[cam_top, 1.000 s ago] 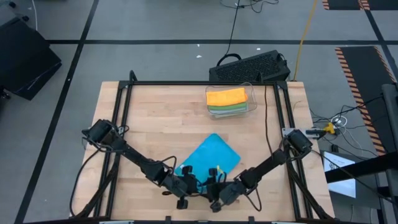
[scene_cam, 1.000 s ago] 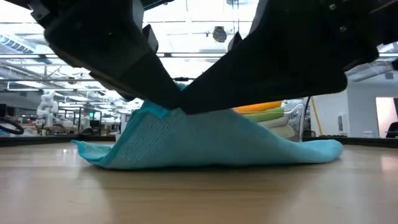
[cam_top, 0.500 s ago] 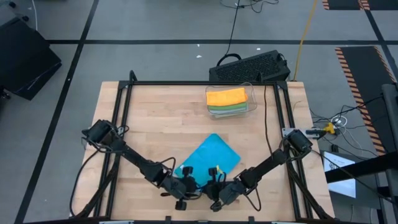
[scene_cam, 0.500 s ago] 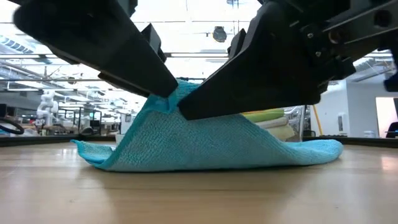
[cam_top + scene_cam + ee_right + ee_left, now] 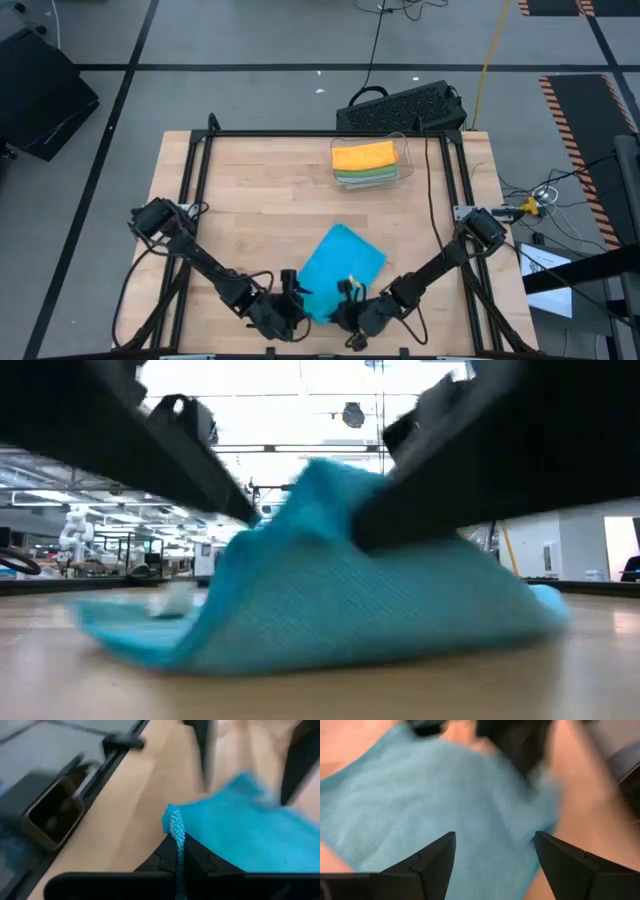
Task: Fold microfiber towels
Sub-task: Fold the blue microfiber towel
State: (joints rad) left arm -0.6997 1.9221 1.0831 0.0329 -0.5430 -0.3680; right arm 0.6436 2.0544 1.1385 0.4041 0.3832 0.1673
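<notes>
A blue microfiber towel (image 5: 340, 262) lies near the table's front edge, and its near part is raised into a peak (image 5: 330, 475). My right gripper (image 5: 345, 298) is shut on that raised part. My left gripper (image 5: 290, 302) stands open just to the towel's left. In the left wrist view its gripper (image 5: 495, 837) has the towel (image 5: 420, 795) ahead of the spread fingers, and I cannot tell whether they touch it. An orange towel (image 5: 362, 155) tops a stack of green ones in the clear bin (image 5: 405, 168) near the table's far edge. My right gripper pinches the blue towel's near edge (image 5: 173, 820) between its two fingers, and the hem stands up out of them. It comes slanting down from the table's near right. The held part is lifted, while the towel's far part (image 5: 530, 610) rests on the table, slack.
Black frame rails (image 5: 190, 200) run along the table's left, right and far sides. A black case (image 5: 400, 108) lies beyond the far edge. Bare wood (image 5: 260, 190) stretches between the blue towel and the far rail.
My left gripper has let go of the towel's raised part and drawn back toward the table's near left. My right gripper has taken hold of that part. The towel's peak now stands higher and has shifted toward the near edge, while its far part stays on the table.
</notes>
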